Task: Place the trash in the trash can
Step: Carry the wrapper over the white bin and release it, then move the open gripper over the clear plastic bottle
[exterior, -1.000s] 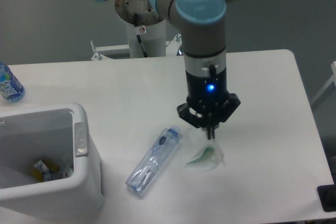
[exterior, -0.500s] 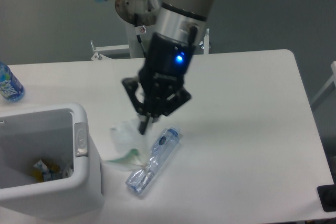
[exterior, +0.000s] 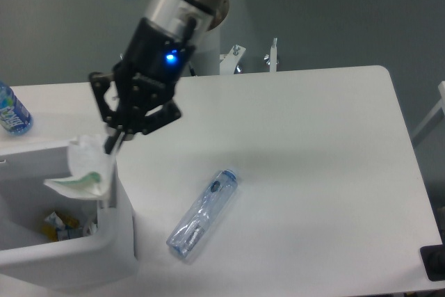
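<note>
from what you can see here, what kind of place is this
Probably a robotics lab or test bench: a plain white table against bare grey walls, with only staged items, a white trash can, a crushed bottle and the claw carrying a wrapper.

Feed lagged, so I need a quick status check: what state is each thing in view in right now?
gripper: fingers shut on the wrapper, above the bin's back right corner
wrapper: crumpled, hanging over the trash can's rim
crushed bottle: lying flat on the table
trash can: open, some trash inside
upright water bottle: standing at the left edge
</note>
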You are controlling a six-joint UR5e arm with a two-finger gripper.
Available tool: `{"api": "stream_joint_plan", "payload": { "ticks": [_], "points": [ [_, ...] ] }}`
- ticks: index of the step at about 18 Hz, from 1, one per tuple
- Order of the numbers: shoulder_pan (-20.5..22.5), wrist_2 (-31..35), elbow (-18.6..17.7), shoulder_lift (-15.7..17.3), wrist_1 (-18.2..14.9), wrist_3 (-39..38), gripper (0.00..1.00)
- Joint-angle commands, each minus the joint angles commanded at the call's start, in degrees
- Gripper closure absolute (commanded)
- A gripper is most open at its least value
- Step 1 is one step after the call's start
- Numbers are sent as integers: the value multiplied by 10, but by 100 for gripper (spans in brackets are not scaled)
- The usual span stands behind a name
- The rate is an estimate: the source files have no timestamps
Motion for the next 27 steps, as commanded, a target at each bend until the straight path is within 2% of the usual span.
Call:
{"api": "stream_joint_plan", "payload": {
  "ticks": [1, 2, 3, 4, 5, 12, 16, 19, 21, 23, 27],
  "points": [
    [-6, 0, 3, -4, 1, 0, 78],
    [-6, 0, 5, -7, 6, 2, 48],
    [-6, 0, 7, -11, 17, 3, 27],
    [-6, 1, 8, -11, 28, 2, 10],
    [-6, 2, 9, -11, 32, 1, 0],
    [10, 3, 10, -11, 33, 0, 0],
    [92, 4, 21, -7, 33, -3, 0],
    [121, 6, 22, -12, 39, 13, 0],
    [137, 33, 22, -15, 39, 48, 0],
    [140, 87, 18, -24, 37, 133, 0],
    [141, 155, 12, -74, 34, 246, 0]
  ]
}}
